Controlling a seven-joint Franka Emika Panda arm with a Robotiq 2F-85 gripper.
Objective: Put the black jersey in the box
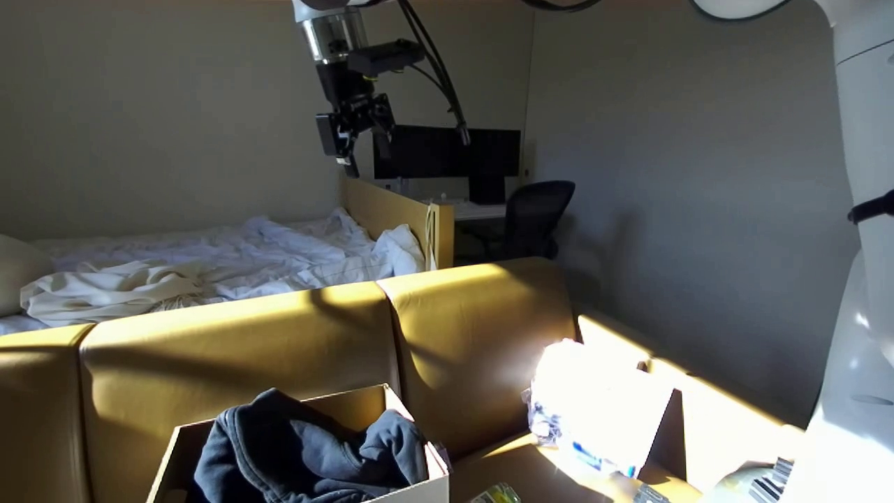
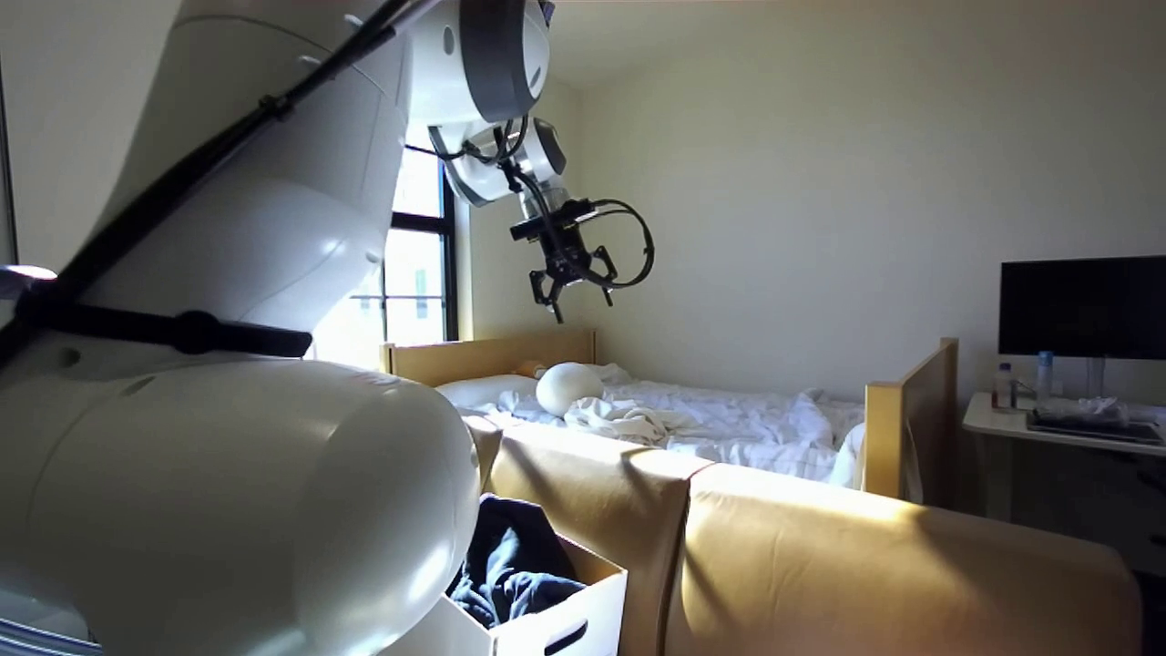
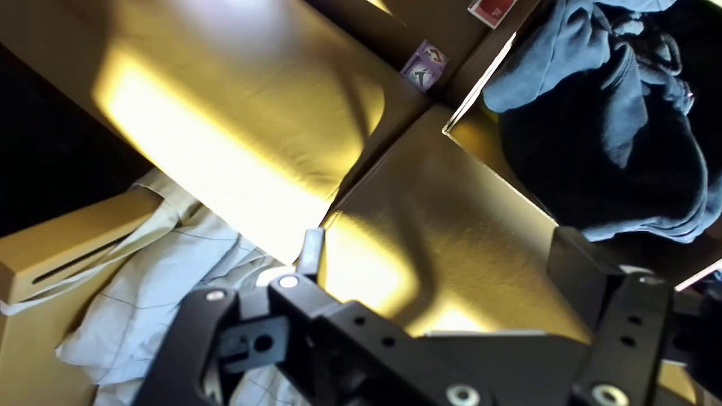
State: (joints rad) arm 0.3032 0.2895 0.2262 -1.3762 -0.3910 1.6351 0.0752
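The box [image 2: 606, 610] stood below the hand [image 3: 437, 241], to one side. In it lay the jersey [image 1: 307, 450], seemingly all inside, though partly hidden. Spread and empty, the hand had best keep clear of the jersey in the box.

A window [image 2: 414, 260] glares beyond the sofa [image 2: 820, 565]; sunlight and shadows streak the sofa's back [image 1: 237, 349], and glare bleaches part of its seat [image 1: 569, 475].

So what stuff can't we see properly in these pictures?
Inside bottom of the open tan-lined cardboard box: wrist view, hidden by the dark grey-blue fabric jersey and shadow.
Part of the jersey: in an exterior view, behind the smooth white robot arm.
Glaring white shape: in an exterior view, washed out by sunlight.
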